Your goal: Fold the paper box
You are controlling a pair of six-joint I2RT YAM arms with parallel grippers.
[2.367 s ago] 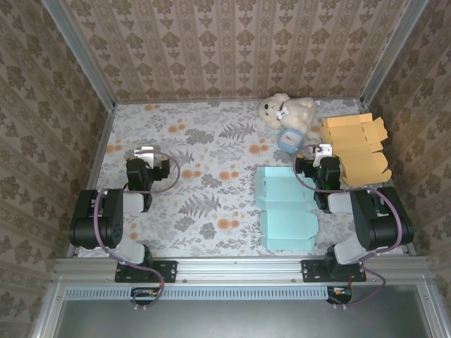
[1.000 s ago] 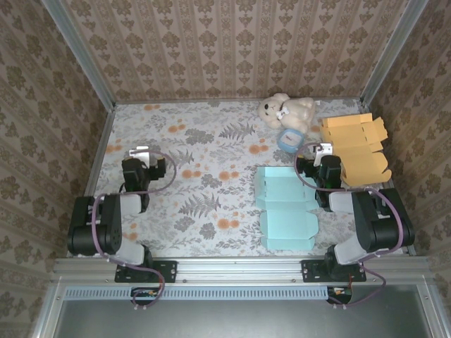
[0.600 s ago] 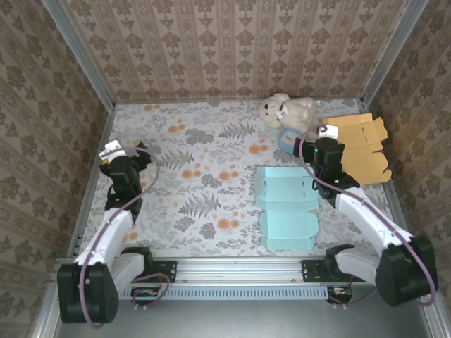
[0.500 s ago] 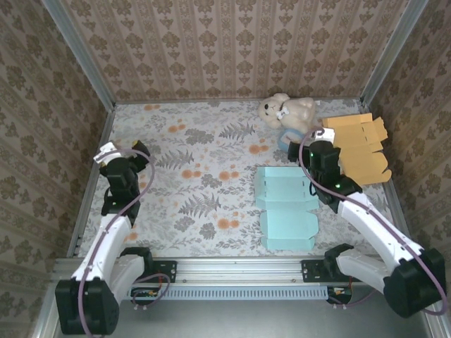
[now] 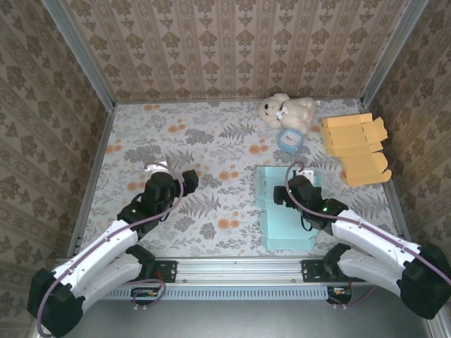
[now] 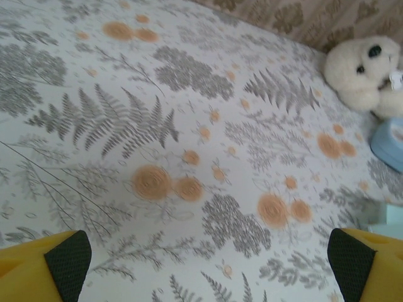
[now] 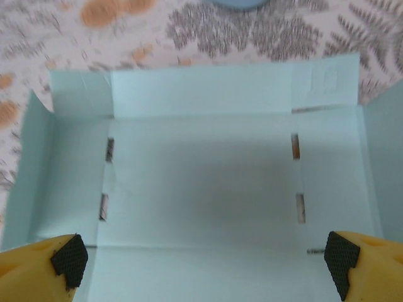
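The paper box point(image 5: 285, 231) is a light blue cut-out lying flat and unfolded on the floral tablecloth, right of centre. My right gripper point(image 5: 283, 195) hovers over the box's far half, open, with nothing between its fingers. In the right wrist view the box's panel point(image 7: 201, 182) with its slits and raised side flaps lies spread below the open gripper point(image 7: 204, 261). My left gripper point(image 5: 186, 180) is open over bare cloth left of the box. In the left wrist view that gripper point(image 6: 208, 258) has only the tablecloth between its fingertips point(image 6: 68, 255), and a corner of the box point(image 6: 391, 214) shows at the right edge.
A white teddy bear point(image 5: 285, 111) lies at the back of the table with a blue ring point(image 5: 289, 139) in front of it. A flat orange paper box lies at the back right. Patterned walls enclose the table on three sides.
Both arms have unfolded from their tucked poses. The right gripper swung left and nearer, over the blue box. The left gripper swung out along the left edge, then in toward the table's middle.
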